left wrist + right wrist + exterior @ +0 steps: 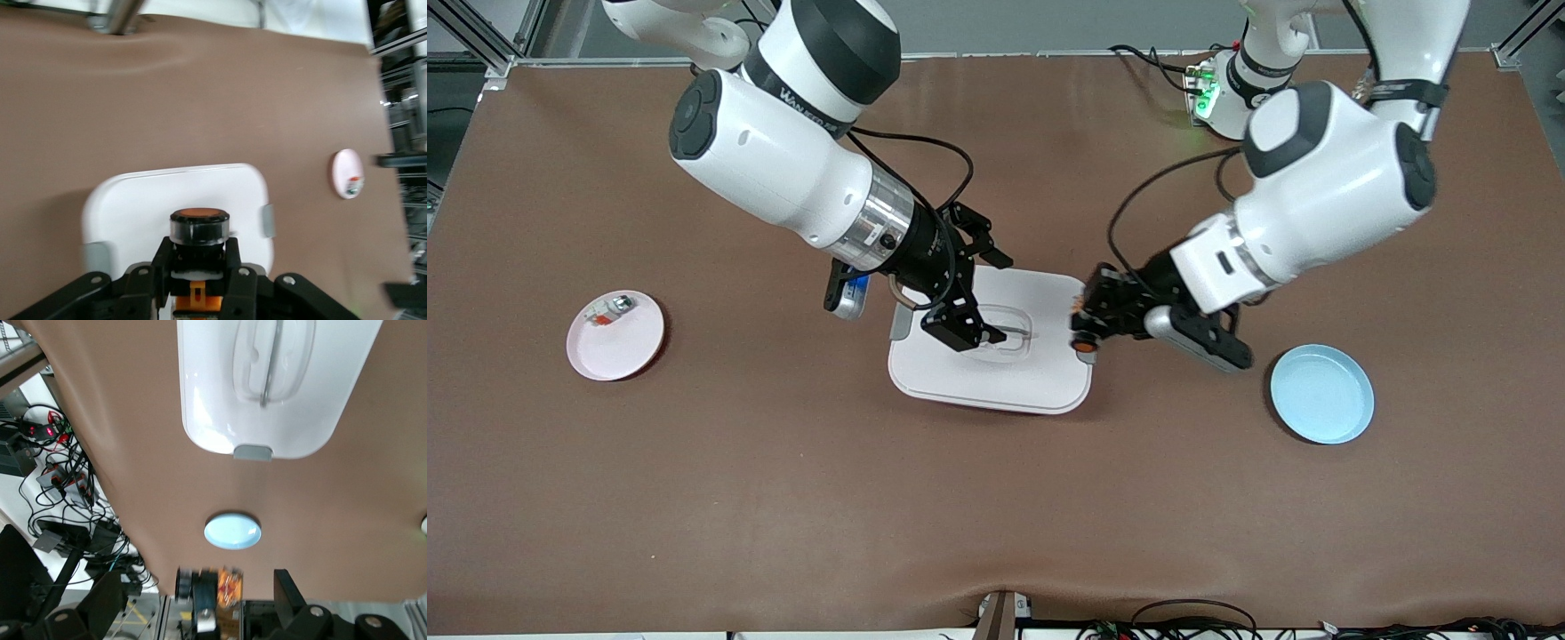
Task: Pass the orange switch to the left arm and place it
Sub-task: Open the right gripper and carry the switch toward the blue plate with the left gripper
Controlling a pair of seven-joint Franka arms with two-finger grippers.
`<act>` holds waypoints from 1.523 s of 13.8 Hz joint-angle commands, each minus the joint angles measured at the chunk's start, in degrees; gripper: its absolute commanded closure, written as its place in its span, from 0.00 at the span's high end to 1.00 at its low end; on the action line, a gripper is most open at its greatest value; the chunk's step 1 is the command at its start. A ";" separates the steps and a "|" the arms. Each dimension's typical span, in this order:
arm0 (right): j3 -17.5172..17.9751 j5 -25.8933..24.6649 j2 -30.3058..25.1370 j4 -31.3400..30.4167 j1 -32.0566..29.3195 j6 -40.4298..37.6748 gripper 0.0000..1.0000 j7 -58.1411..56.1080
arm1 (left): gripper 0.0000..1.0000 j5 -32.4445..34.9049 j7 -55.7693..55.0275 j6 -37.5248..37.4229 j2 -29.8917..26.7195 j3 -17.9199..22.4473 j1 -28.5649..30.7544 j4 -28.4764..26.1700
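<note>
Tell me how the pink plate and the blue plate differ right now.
The pink plate holds a small white-and-silver part; the blue plate holds nothing. The pink plate lies toward the right arm's end of the table, the blue plate toward the left arm's end. The blue plate sits slightly nearer the front camera than the pink plate. The left claw, holding the orange switch, is close to the blue plate, not the pink one. Both are small, round and shallow.

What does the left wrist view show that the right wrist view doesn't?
Only left wrist: the pink plate and the switch with its orange face, clamped in the left gripper over the box edge. Only right wrist: the blue plate and the box's handle, under the open right gripper. Both: the box, the switch, the table.
</note>
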 commanded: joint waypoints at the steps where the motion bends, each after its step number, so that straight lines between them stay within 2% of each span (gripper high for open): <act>1: 0.27 -1.77 1.00 1.70 -1.96 -4.45 1.00 -6.23 | 0.00 7.30 0.56 -6.54 -1.45 -0.14 3.31 0.08; 3: 0.27 -1.86 0.91 1.70 -4.33 -10.06 1.00 -12.73 | 0.00 13.29 0.82 -10.07 -1.10 -0.14 4.98 -0.18; 6: 0.27 -6.76 0.56 1.70 -7.58 -19.99 1.00 -25.29 | 0.00 19.01 1.00 -11.49 -1.62 -0.14 7.96 -2.28; 8: 0.18 -10.19 0.21 1.70 -9.86 -25.97 1.00 -34.95 | 0.00 21.13 3.18 -11.49 -2.23 -0.14 10.68 -4.92; 11: 0.18 -11.87 0.03 1.70 -15.13 -31.70 1.00 -46.91 | 0.00 23.42 6.96 -11.40 -2.24 -0.14 14.38 -7.30; 15: 0.27 -19.33 -0.85 1.61 -18.65 -36.62 1.00 -63.96 | 0.00 24.73 13.38 -9.91 -0.66 -0.14 19.13 -8.18; 17: 0.27 -22.23 -1.02 1.61 -20.59 -40.22 1.00 -72.92 | 0.00 26.67 17.24 -6.23 0.05 -0.14 20.98 -10.28; 21: 0.18 -25.24 -1.72 1.61 -25.15 -45.06 1.00 -91.12 | 0.00 27.82 24.53 -0.60 1.09 -0.14 24.05 -14.33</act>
